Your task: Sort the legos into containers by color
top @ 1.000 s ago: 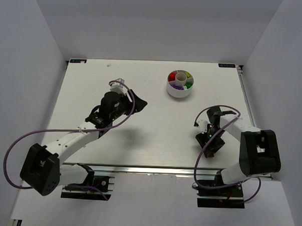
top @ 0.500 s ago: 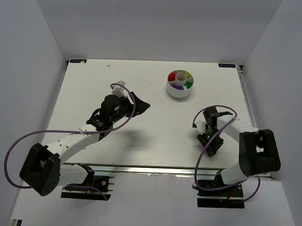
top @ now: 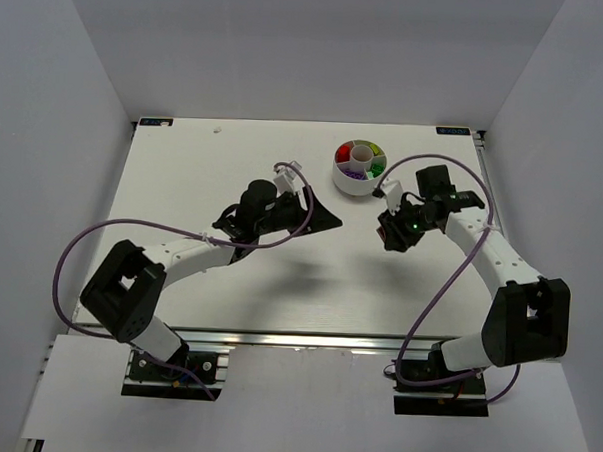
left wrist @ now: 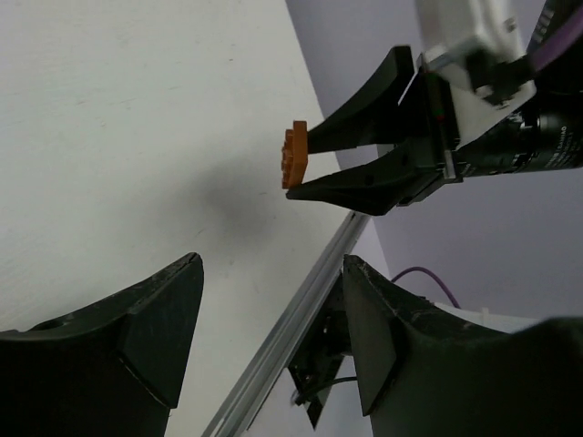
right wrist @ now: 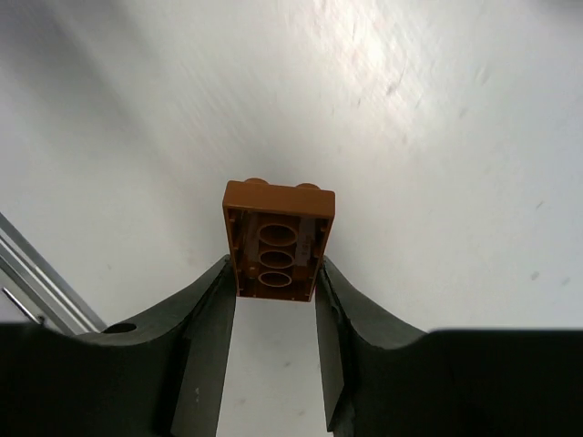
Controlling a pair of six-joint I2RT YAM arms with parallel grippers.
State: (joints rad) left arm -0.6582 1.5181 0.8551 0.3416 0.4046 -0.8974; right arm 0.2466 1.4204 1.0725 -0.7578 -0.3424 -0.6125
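Right claw [right wrist: 273,278]: we see it pinching the small orange studded plastic brick [right wrist: 279,239] across its short sides (long axis runs crosswise to the fingers).
Round white plastic divided dish [top: 358,186]: near, lying far and slightly left of that claw.
Left claw [left wrist: 273,271]: parted, empty, left of the brick.
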